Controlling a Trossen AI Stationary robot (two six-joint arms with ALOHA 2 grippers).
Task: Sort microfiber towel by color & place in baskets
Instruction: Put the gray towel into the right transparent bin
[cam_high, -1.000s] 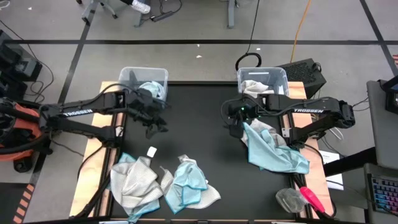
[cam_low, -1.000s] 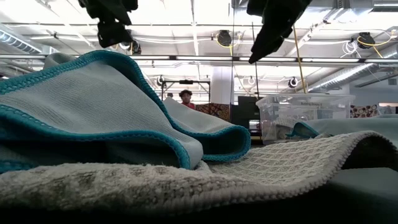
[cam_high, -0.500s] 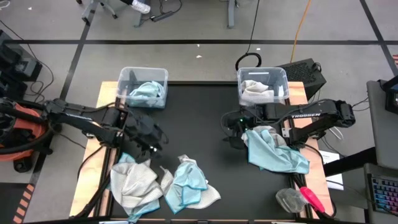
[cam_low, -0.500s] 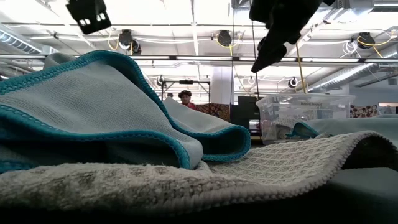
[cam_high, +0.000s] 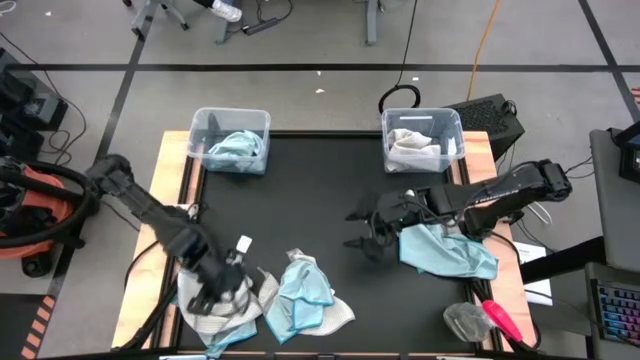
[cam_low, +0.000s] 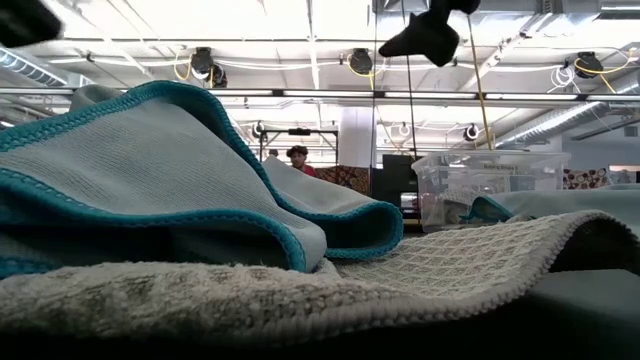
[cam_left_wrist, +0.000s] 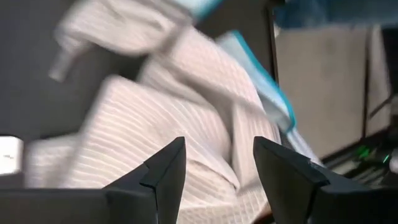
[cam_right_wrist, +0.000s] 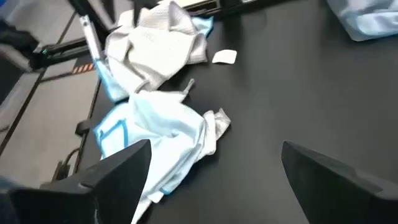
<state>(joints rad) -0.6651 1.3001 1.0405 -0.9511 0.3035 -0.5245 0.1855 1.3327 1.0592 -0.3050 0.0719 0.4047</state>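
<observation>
Left end effector (cam_high: 222, 290) fingers parted, empty, over white towel (cam_high: 210, 300) at worktop (cam_high: 310, 190) front-left; right end effector (cam_high: 365, 238) wide, empty, beside blue towel (cam_high: 445, 252) near right edge; baskets (cam_high: 230, 140) (cam_high: 422, 138) at back corners, each holding towel

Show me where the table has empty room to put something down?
The black mat is bare in the middle, between the left basket, the right basket and the right gripper. It's crowded along the near edge: towel pile, left gripper, blue towel.
</observation>
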